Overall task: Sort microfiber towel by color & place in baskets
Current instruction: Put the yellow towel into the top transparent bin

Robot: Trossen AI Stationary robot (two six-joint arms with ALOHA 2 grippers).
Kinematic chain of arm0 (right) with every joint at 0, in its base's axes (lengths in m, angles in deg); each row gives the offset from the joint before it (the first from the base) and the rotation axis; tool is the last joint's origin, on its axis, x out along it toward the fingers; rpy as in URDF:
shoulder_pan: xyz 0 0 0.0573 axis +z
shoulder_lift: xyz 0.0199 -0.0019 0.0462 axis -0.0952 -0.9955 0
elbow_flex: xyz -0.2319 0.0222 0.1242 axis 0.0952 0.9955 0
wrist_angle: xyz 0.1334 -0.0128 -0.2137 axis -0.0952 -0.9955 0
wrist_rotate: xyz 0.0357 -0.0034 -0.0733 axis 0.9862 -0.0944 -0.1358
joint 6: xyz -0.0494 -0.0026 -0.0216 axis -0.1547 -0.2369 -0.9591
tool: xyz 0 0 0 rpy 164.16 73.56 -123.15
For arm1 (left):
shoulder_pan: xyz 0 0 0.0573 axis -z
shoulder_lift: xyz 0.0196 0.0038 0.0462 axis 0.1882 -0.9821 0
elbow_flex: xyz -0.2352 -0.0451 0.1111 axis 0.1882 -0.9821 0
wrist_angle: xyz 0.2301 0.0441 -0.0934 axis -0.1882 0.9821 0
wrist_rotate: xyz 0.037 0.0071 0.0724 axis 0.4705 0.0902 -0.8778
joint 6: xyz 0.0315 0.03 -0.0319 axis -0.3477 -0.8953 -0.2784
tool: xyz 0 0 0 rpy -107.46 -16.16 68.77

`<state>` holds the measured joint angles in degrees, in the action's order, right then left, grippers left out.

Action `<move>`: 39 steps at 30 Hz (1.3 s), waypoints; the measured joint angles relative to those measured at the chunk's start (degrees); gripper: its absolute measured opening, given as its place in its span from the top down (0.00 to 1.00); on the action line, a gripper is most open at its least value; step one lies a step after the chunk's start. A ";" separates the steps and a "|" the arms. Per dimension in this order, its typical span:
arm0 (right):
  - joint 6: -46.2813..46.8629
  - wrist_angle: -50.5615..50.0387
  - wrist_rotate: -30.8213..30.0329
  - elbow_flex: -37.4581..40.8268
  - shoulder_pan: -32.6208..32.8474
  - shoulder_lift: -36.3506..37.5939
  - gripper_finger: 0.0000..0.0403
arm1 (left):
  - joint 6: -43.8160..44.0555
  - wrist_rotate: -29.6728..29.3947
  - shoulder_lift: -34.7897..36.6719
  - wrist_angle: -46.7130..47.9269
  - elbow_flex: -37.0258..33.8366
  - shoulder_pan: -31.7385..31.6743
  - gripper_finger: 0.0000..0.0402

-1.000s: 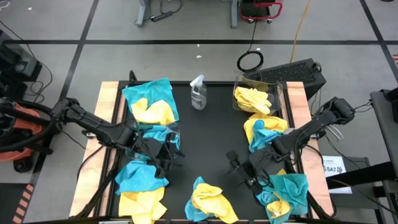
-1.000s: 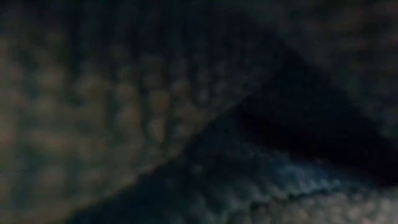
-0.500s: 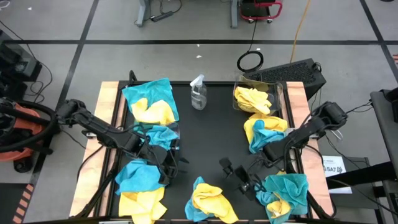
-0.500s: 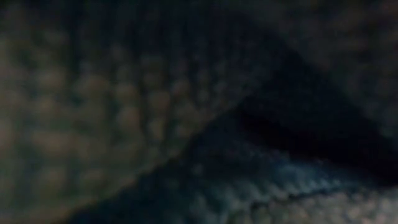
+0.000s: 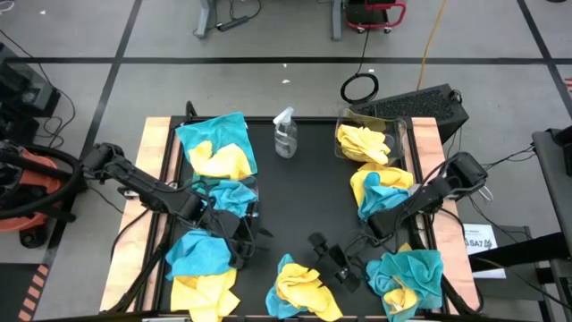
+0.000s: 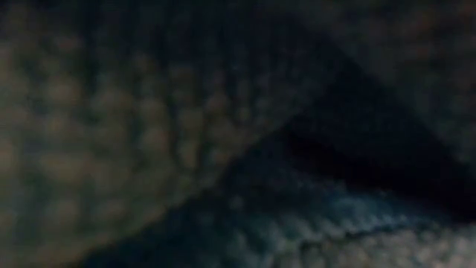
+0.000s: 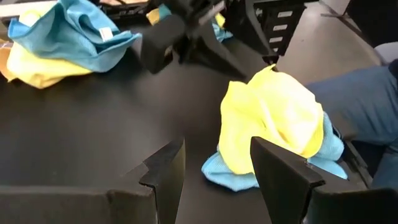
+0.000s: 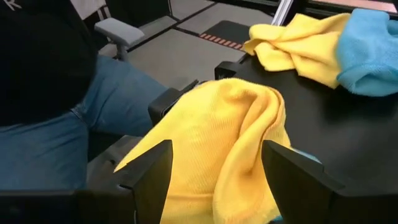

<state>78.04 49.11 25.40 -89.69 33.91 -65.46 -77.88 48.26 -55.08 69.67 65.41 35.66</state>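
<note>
The low view is blocked by dark, blurred fabric. The right hand [image 5: 323, 256], fingers spread and empty, sits low just beside the yellow-over-teal towel pile [image 5: 299, 286] at the surface's [image 5: 304, 192] near edge. The left hand [image 5: 243, 234], also released, rests near the teal towels [image 5: 228, 192]. Yellow towels [image 5: 364, 141] fill the far right basket [image 5: 393, 116]; a spray bottle [image 5: 284, 134] stands well apart.

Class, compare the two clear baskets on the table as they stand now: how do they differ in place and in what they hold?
The far-right basket stands at the table's back edge on the right arm's side; the left basket sits mid-table on the left arm's side. The far-right basket holds yellow towels; the left basket holds a teal-blue towel. Both are clear plastic.
</note>
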 joint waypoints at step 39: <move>5.31 16.27 2.60 0.02 -3.48 -11.69 0.51 | -12.41 -5.25 -5.56 -19.08 -0.04 -0.04 0.53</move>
<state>83.35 65.39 28.01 -89.67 30.43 -77.16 -90.29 43.01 -60.64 50.59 65.36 35.62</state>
